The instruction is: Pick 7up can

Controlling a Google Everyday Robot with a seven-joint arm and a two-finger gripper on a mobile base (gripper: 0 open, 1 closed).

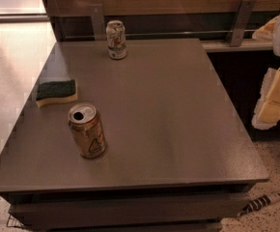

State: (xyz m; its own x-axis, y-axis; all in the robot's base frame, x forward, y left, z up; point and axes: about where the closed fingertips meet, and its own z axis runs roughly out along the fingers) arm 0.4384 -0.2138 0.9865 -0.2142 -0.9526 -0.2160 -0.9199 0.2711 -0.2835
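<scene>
The 7up can (pixel 116 39) is whitish-silver with green and red markings and a silver top. It stands upright at the far edge of the grey table (pixel 169 120), left of centre. My gripper (pixel 274 99), white with yellowish parts, hangs at the right edge of the view. It is beyond the table's right side, far from the can and holding nothing that I can see.
A gold-brown can (pixel 87 130) with a triangle mark stands upright near the table's front left. A green and yellow sponge (pixel 56 92) lies at the left edge. A wooden wall with metal brackets (pixel 97 18) rises behind the table. A striped object (pixel 260 203) lies on the floor at the front right.
</scene>
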